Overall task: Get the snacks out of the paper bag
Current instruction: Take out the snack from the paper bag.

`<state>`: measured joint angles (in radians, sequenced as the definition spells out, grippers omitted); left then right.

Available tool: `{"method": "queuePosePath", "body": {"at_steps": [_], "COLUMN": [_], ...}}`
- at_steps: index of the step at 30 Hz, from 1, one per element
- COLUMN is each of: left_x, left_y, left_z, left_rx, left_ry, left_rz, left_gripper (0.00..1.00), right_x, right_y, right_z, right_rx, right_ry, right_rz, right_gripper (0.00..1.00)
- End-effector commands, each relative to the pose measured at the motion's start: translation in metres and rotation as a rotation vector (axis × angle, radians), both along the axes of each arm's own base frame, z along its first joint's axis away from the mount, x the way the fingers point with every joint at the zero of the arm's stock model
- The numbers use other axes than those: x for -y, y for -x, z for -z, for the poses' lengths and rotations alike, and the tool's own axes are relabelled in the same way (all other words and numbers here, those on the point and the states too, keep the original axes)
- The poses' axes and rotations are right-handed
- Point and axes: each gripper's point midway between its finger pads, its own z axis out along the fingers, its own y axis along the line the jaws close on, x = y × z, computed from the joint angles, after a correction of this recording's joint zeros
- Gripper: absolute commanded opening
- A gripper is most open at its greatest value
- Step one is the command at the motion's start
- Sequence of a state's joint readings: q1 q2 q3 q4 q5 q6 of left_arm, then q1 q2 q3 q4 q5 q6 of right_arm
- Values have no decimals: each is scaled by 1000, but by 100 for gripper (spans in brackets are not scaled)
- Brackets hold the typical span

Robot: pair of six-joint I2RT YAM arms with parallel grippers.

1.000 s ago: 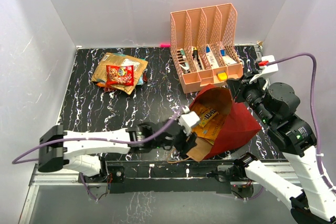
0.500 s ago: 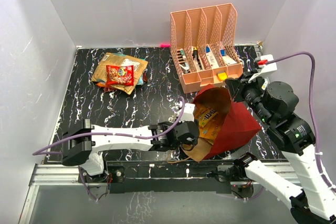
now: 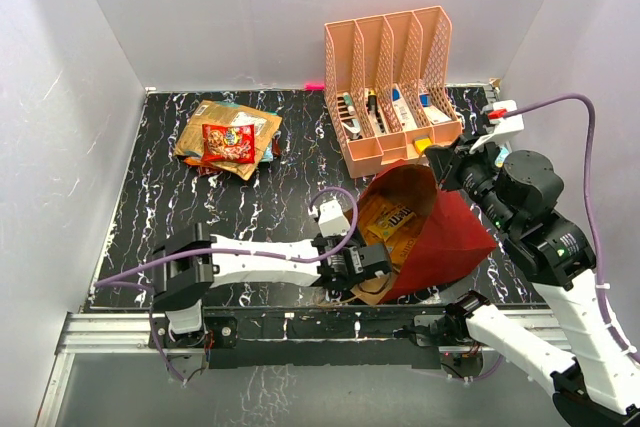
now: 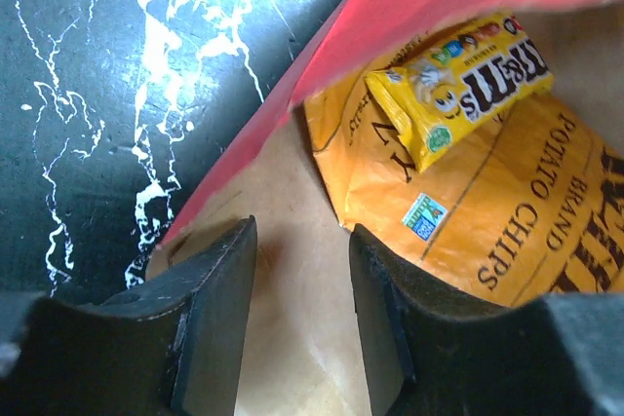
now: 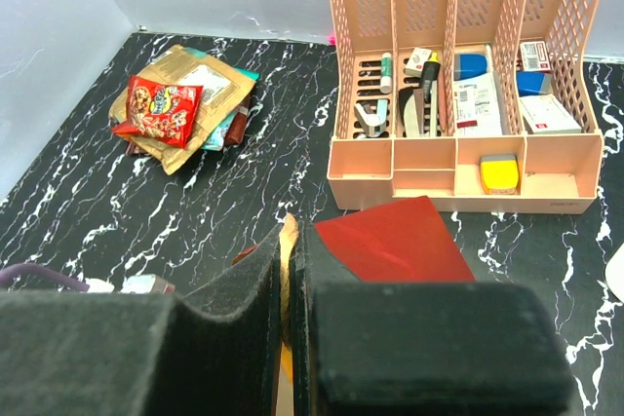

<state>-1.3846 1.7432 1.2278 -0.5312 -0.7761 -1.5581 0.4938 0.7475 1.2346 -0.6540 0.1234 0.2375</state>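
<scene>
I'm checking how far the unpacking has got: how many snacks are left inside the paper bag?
2 in view: a yellow candy packet lying on top of an orange chip bag, both inside the paper bag. More may be hidden underneath them.

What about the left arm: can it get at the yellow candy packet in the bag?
Probably yes. The left gripper is open at the bag mouth, which the right gripper pinches open; the candy packet lies uncovered on the chip packet ahead.

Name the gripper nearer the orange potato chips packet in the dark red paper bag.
Left gripper: jaws open at the mouth of the dark red paper bag, orange potato chips packet just ahead. Right gripper pinches its far rim.
</scene>
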Motion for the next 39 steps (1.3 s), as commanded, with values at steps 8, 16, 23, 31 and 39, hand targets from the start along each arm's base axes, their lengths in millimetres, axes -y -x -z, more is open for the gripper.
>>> {"method": "queuePosePath", "body": {"at_steps": [8, 16, 23, 31, 39], "left_x": [4, 12, 9, 28, 63], "left_y": [-32, -51, -66, -86, -106], "left_z": [-6, 1, 8, 10, -15], "left_rx": [183, 241, 258, 342, 520], "left_ry": [39, 71, 59, 154, 298], "left_rz": [-151, -122, -151, -69, 108], "left_gripper": [35, 34, 46, 42, 41], "right_x": [1, 3, 3, 4, 9], "right_y": [6, 10, 11, 13, 16], "right_z": [-52, -52, -51, -52, -50], "right_rx": [141, 133, 127, 128, 118], "right_ry": [-106, -117, -117, -117, -108], "right_rz": [-3, -3, -3, -1, 14], "right_gripper": [7, 7, 7, 7, 7]}}
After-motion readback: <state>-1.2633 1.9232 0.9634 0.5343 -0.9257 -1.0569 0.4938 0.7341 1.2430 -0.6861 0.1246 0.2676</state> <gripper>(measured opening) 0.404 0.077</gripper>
